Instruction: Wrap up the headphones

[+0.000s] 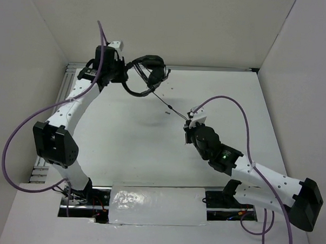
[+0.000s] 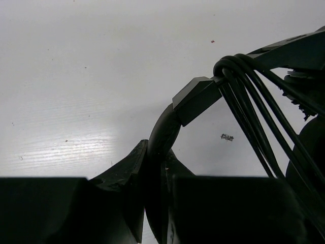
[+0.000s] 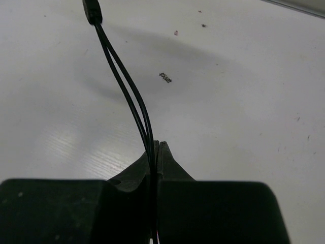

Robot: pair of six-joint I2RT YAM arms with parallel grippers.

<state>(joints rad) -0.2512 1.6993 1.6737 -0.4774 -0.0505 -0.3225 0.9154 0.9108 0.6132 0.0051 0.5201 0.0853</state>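
Note:
The black headphones (image 1: 146,72) hang above the table at the back left. My left gripper (image 1: 122,71) is shut on the curved headband (image 2: 165,131). Several turns of the thin black cord (image 2: 249,112) loop over the band near its slider block (image 2: 195,99), and part of an earcup (image 2: 307,152) shows at the right edge of the left wrist view. From the headphones the cord (image 1: 169,105) runs taut to my right gripper (image 1: 189,121) near mid-table, which is shut on two strands of cord (image 3: 133,99). Those strands rise toward a small black joint (image 3: 92,11).
White walls close in the table on the left, back and right. A small dark speck (image 1: 167,114) lies on the table beneath the cord. Purple robot cables (image 1: 244,123) arc over both arms. A silver-covered panel (image 1: 156,205) sits at the near edge between the bases.

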